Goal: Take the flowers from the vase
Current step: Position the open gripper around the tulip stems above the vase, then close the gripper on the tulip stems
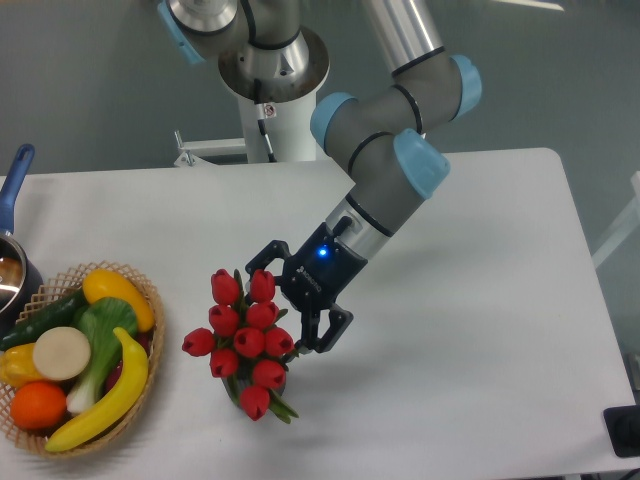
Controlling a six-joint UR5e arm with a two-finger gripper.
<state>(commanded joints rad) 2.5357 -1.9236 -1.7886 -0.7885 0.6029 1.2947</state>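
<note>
Much of the table (480, 300) lies open to the right, so the arm has room there; the basket (150, 300) crowds the left. One gripper (275, 305), jaws apart, flanks the right edge of the flowers (245, 340), standing in the nearly hidden vase (278, 385). Closing on buds could crush them or tip it.
</note>
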